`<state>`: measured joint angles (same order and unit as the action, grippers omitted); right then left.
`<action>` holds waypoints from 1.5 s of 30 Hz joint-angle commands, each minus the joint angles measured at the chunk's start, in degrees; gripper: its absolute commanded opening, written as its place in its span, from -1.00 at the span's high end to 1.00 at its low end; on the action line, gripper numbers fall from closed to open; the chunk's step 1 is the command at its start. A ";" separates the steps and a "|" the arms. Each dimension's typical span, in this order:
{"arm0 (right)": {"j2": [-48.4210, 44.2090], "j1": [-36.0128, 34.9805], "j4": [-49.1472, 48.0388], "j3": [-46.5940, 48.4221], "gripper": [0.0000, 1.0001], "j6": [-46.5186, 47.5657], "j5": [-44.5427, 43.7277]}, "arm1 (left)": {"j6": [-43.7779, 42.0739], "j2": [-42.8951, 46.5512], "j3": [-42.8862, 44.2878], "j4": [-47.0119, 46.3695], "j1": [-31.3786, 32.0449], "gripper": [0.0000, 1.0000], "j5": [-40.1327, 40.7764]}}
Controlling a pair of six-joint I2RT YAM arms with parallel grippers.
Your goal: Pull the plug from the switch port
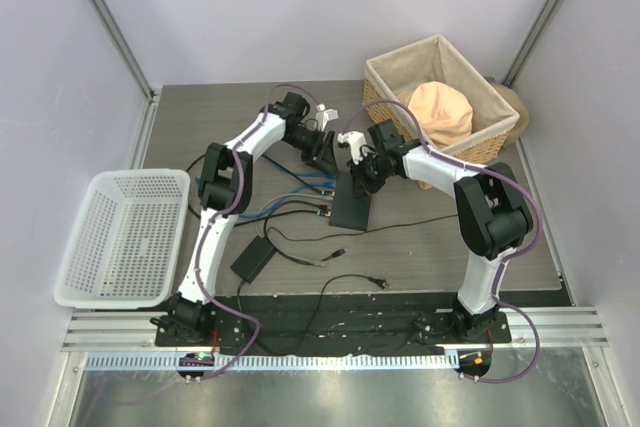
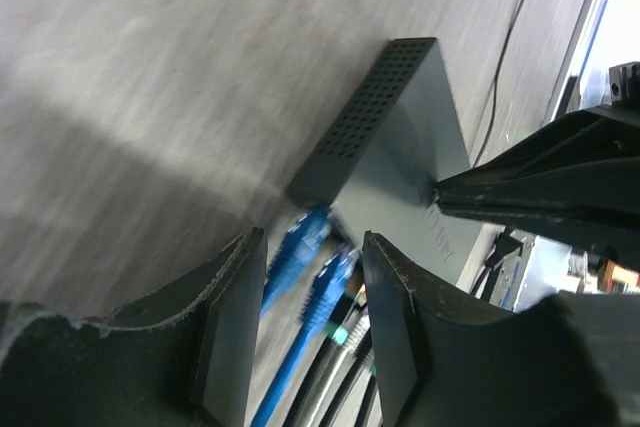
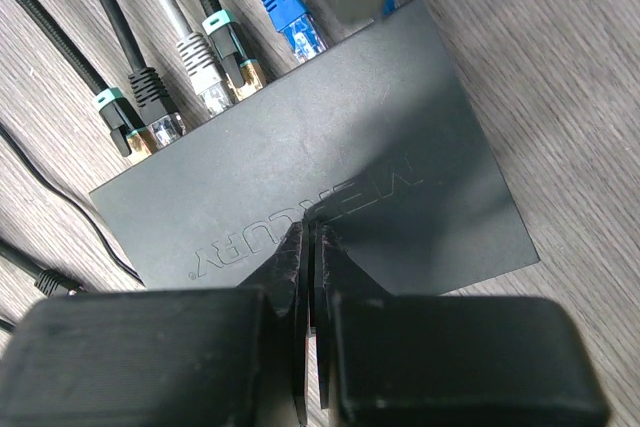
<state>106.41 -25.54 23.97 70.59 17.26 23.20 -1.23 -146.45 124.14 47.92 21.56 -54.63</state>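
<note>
Dark-grey switch — blue plugs.

Enclosure: plain pale walls on three sides, aluminium posts at the back-left and back-right corners. Table is dark grey wood-grain, matte. Aluminium rails run along the near edge, sheet metal below them. Light is even and diffuse, soft shadows only.
</note>
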 commanded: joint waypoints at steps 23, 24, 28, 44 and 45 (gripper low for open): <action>1.43 -0.65 1.52 -1.94 0.97 0.59 -2.55 | -1.84 -6.13 2.25 6.22 -0.03 0.29 -2.50; 1.43 -0.65 1.44 -1.94 0.97 0.50 -2.55 | -1.75 -6.13 2.25 6.13 0.15 0.30 -2.15; 1.52 -0.65 1.35 -2.03 0.97 0.59 -2.72 | 3.05 -5.86 0.94 2.81 0.85 0.33 0.14; 1.43 -0.91 0.91 -2.47 0.97 1.29 -3.60 | 6.16 -5.86 -1.00 1.74 2.78 0.63 1.48; 1.52 -0.92 0.82 -2.38 0.97 1.29 -3.69 | 5.55 -5.95 -1.00 2.00 2.78 0.59 0.41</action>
<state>106.39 -25.89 22.24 69.95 17.28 23.14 7.07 -150.36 125.64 46.06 21.04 -58.54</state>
